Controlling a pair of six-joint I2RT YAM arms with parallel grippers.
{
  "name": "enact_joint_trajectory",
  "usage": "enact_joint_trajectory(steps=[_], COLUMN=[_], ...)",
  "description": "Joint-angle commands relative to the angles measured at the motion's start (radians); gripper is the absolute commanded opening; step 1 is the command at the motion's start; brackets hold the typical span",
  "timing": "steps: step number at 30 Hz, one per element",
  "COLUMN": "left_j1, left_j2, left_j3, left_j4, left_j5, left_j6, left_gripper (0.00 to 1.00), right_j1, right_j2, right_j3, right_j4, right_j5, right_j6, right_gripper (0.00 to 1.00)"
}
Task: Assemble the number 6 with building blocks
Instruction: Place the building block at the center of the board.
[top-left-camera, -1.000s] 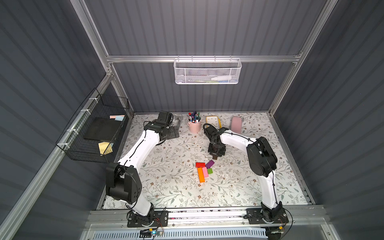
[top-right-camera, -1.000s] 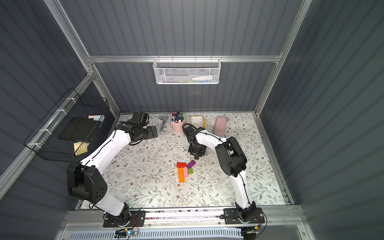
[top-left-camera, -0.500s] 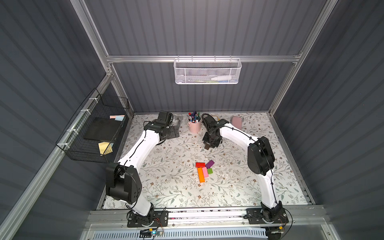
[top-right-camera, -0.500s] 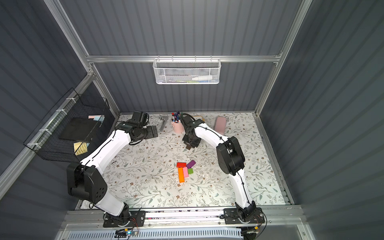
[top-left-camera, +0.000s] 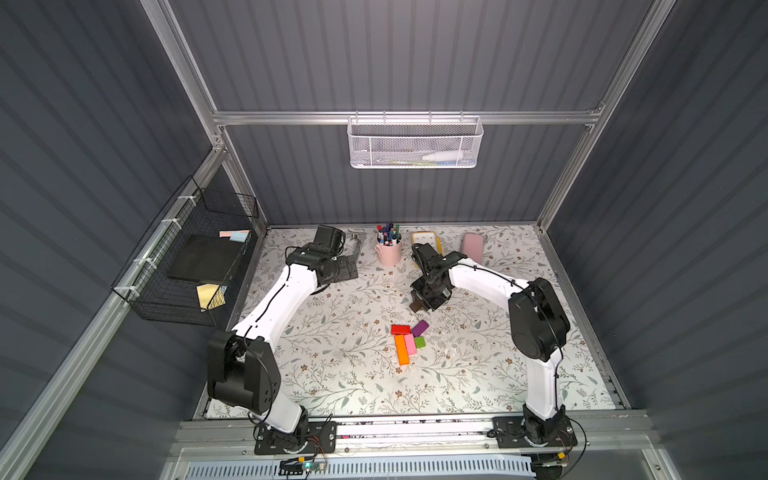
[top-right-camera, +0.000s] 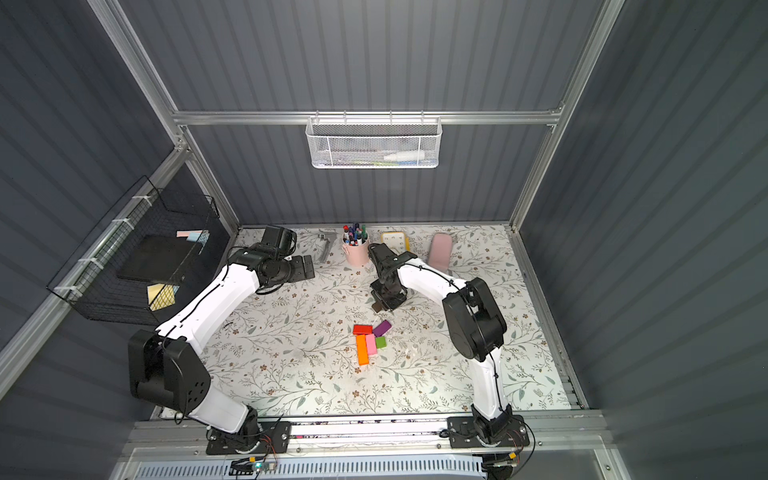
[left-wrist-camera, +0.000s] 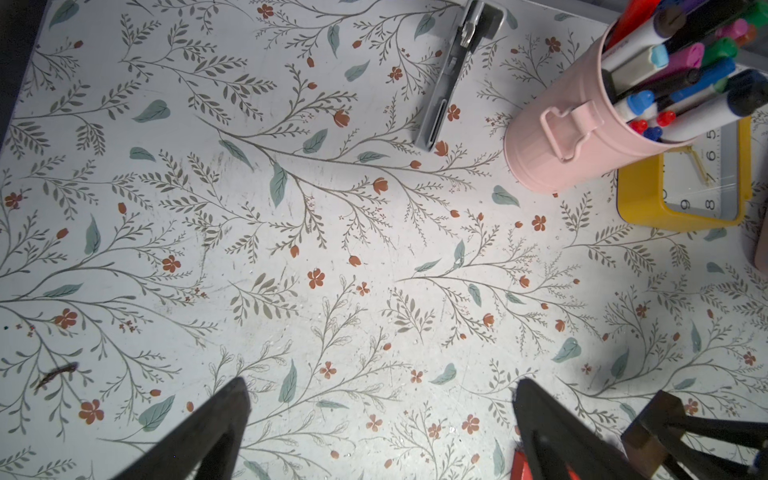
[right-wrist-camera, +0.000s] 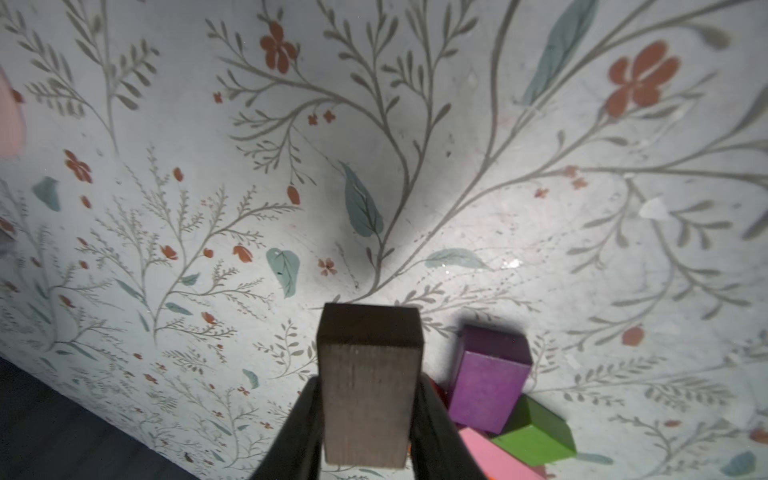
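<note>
Building blocks (top-left-camera: 410, 344): five lying, one brown block (right-wrist-camera: 369, 357) in right pincer (right-wrist-camera: 368, 411).

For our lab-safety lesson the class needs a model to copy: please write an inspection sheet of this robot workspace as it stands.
Surface: floral mat, scuffed in places.
Job's things: orange block, pink block, green cube, red block and tilted purple block clustered mid-mat; dark brown block in the right gripper.
Clutter: pen cup, yellow clock, pale pink case, grey metal tool along the back edge.
Grippers: left gripper open, empty; right gripper shut on the dark brown block.
Cables: black cables along both arms.
Surroundings: white mesh basket on back rail, black wire basket on left wall.
</note>
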Motion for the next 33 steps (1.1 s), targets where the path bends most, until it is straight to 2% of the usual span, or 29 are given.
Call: enact_joint_trajectory(steps=[1,11,16,25,33], left_j1=[0.000,0.000,0.000,-0.001,-0.001], left_j2=[-0.033,-0.033,-0.031,-0.031,-0.025], left_j3=[-0.018,-0.005,-0.003,0.021,0.017], left_j4=[-0.001,-0.003,0.002,-0.016,-0.012], left_j5=[0.021,0.025,0.027,0.034,0.049], left_j6=[0.019,0.027,0.029,0.042,0.047], left_gripper=[0.99,1.00,0.99,0.99,0.99], right_j1=[-0.004,-0.015,-0.020,-0.025,-0.018], right_j2=[-0.024,0.063,0.101,0.111,0.143], right_j3=[-0.016,0.037,0.082,0.115,0.132], right_j4=[0.073,0.101,0.048,0.019,0.017], right_j5=[0.023,0.045,0.086,0.089,0.074], right_j6=[0.212,0.402,0.491,0.655,0.722], right_gripper=[0.25,0.25,0.26,0.26,0.27])
